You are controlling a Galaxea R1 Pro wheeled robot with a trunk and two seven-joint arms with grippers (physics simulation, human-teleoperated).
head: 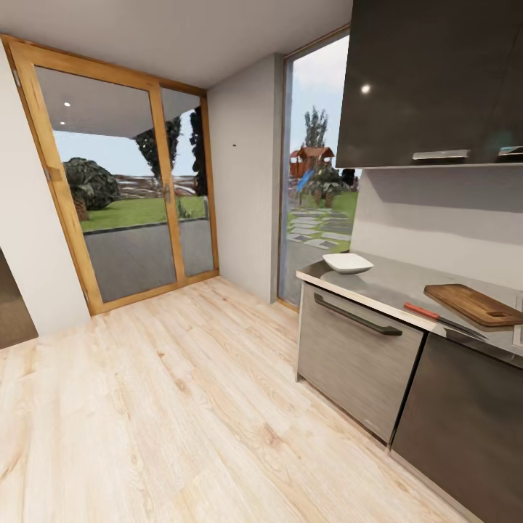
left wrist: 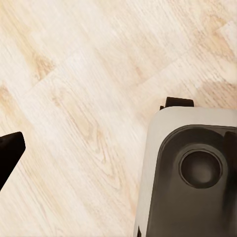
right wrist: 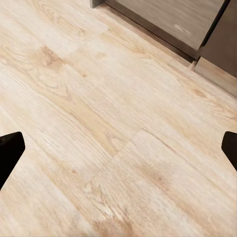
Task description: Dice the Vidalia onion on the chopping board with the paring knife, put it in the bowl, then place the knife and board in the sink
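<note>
The grey countertop (head: 388, 285) runs along the right side of the head view. On its near-left end sits the white squarish bowl (head: 347, 262). Farther right lies the dark brown chopping board (head: 473, 303), slot handle toward the right. The paring knife (head: 437, 317), orange-red handle and dark blade, rests at the counter's front edge just before the board. The sink and the onion are out of view. My left gripper (left wrist: 118, 153) and right gripper (right wrist: 118, 153) both hang open over bare wooden floor, holding nothing.
Dark grey cabinets with a black bar handle (head: 356, 314) stand under the counter, and a dark wall cabinet (head: 436, 80) hangs above. A wood-framed glass door (head: 123, 211) and a tall window (head: 316, 174) are ahead. Light plank floor (head: 181, 407) lies between. My own base (left wrist: 192, 173) shows below the left gripper.
</note>
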